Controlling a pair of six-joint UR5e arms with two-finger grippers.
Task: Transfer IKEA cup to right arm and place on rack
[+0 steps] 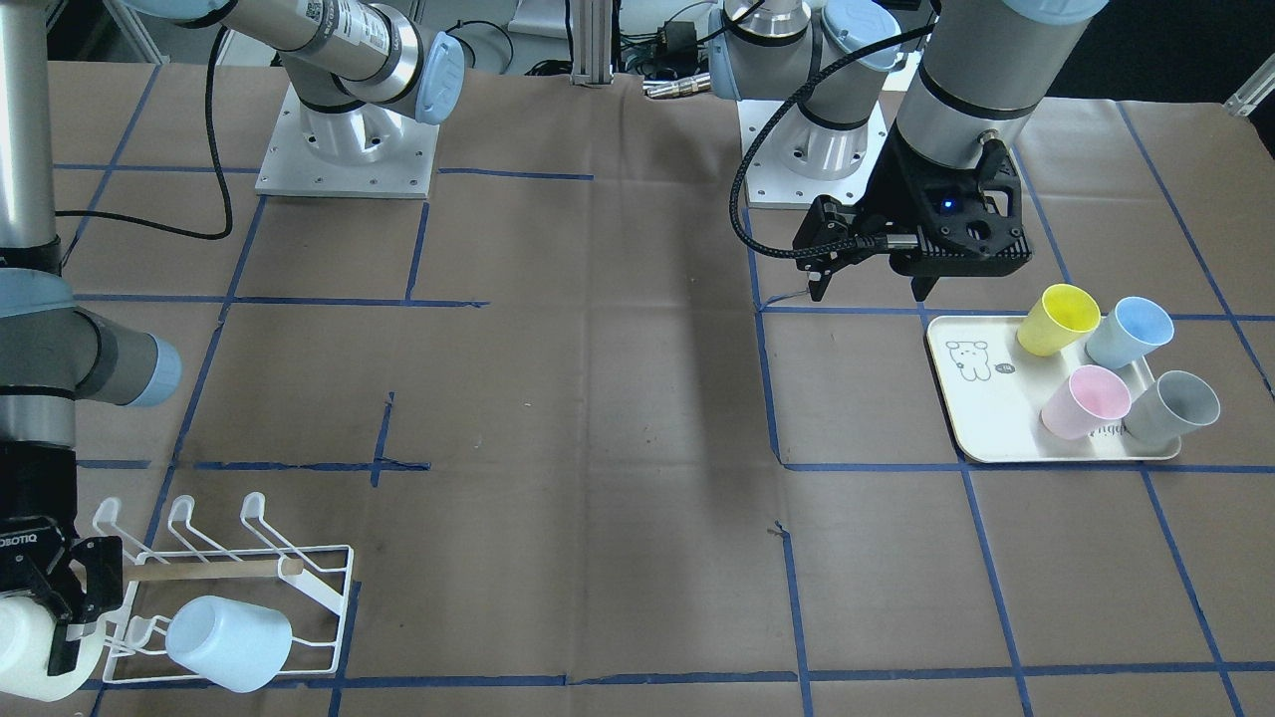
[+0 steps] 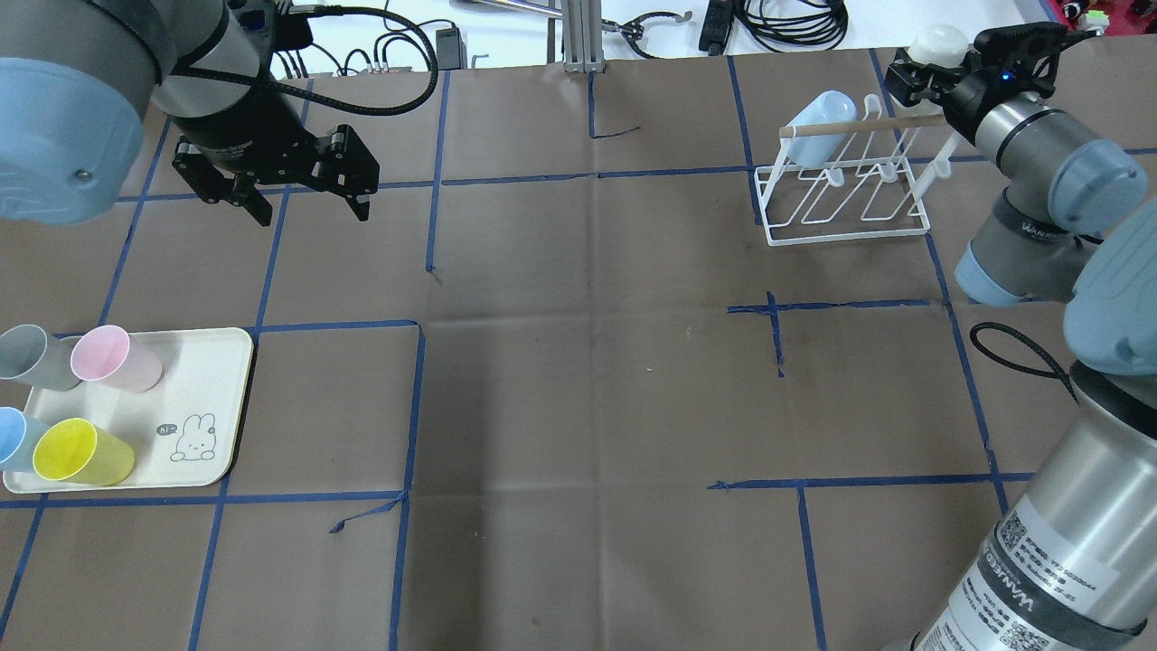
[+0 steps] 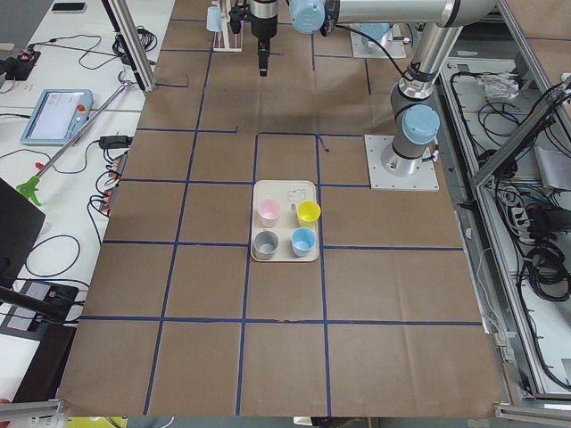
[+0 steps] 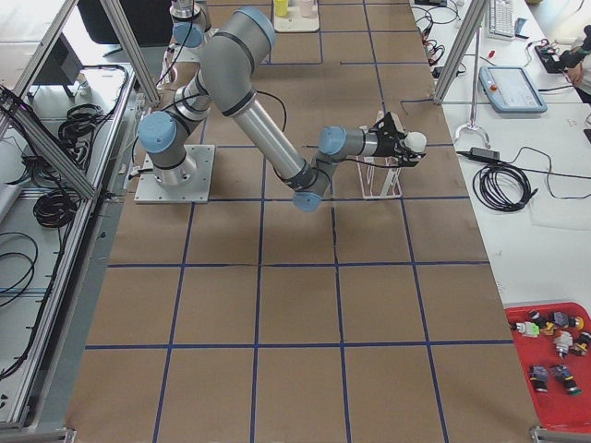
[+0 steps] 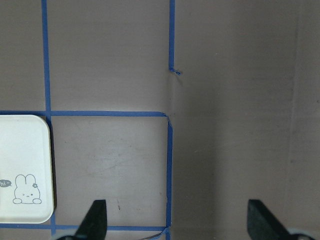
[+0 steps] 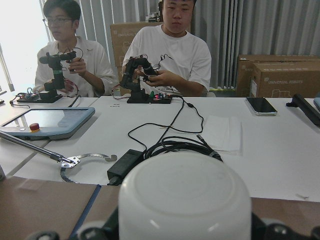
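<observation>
Right tool (image 2: pixel 940 56) clamped on white cup (image 2: pixel 938 41) beside rack (image 2: pixel 859 125), far right corner of desk (image 2: pixel 578 362), left tool (image 2: pixel 314 215) apart, hovering

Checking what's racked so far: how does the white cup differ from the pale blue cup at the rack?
The white cup is white and clamped in the right gripper jaws, beside the rack. The pale blue cup is blue and rests tilted on the rack, with no gripper on it. Both are plain cups without handles.

Cream bunny tray (image 1: pixel 996 413); yellow cup (image 1: pixel 1058 319), pink cup (image 1: pixel 1086 400), blue cup (image 1: pixel 1129 332), grey cup (image 1: pixel 1173 408); white cup (image 6: pixel 185 200), white rack (image 2: pixel 845 203).
</observation>
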